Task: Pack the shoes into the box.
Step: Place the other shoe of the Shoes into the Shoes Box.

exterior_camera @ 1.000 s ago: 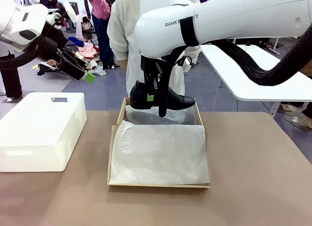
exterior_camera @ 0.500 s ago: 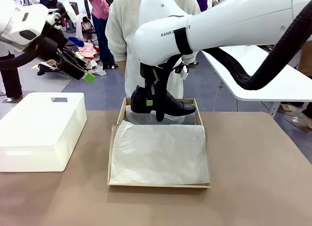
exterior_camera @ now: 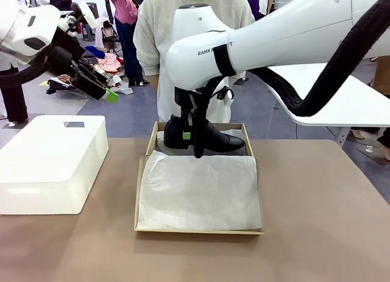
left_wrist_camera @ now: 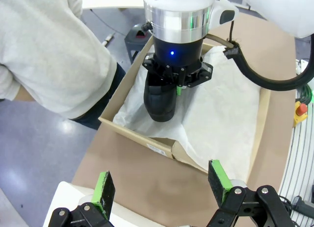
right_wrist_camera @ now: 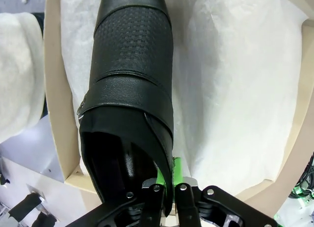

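shoe held at far end of box

right tool (exterior_camera: 194,145) is pinched shut on the heel-side rim of a black shoe (exterior_camera: 204,136), one finger inside the opening and one outside, as the right wrist view shows (right_wrist_camera: 167,175). the shoe hangs level, upright, toe toward the table's right edge and heel toward its left. it sits over the far end of the box (exterior_camera: 253,145), inside the line of the far wall. whether its sole touches the tissue (exterior_camera: 198,190) cannot be told.

the box lies open near the middle of the table (exterior_camera: 317,221), its far end close to the far edge. white tissue lines it and covers the whole near part.

the left tool (exterior_camera: 109,94) is raised high toward the table's far left corner, jaws wide and holding nothing. in its own wrist view (left_wrist_camera: 159,190) the two green pads stand well apart, looking down at the box and the right arm.

a white block (exterior_camera: 52,160) rests by the left edge, apart from the box. a person (exterior_camera: 155,32) in a pale sweater stands just beyond the far edge, behind the box.
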`<state>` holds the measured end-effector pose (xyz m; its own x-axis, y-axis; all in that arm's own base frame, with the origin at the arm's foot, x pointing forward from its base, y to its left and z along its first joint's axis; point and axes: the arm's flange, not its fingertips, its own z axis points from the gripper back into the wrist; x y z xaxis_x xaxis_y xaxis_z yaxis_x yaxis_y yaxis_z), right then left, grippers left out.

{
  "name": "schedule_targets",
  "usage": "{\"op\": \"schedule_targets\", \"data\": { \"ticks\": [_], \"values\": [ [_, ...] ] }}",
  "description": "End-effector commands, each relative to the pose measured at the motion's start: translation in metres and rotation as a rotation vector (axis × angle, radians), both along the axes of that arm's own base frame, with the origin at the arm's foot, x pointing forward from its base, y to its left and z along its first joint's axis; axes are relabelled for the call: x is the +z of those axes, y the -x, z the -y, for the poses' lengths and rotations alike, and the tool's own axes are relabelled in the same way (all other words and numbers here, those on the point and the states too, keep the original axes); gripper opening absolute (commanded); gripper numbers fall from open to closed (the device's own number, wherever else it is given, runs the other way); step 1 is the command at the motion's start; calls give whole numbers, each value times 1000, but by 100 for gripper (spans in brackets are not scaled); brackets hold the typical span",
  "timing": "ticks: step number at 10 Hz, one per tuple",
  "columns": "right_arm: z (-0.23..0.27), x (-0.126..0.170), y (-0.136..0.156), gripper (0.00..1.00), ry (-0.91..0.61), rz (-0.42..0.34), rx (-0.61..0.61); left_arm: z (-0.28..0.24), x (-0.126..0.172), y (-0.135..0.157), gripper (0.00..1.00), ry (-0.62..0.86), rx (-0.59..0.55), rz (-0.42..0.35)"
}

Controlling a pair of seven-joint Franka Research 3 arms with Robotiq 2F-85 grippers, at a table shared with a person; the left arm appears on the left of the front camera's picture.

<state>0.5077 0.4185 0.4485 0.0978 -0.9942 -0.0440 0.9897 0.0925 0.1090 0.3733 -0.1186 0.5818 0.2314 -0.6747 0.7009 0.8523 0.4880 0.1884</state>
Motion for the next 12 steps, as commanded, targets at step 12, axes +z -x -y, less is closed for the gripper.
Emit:
{"op": "schedule_targets", "data": {
  "ticks": [12],
  "values": [
    [-9, -51, -16, 0, -47, -80, -78, -2, 0, -1, 100, 11, -19, 2]
  ]
}}
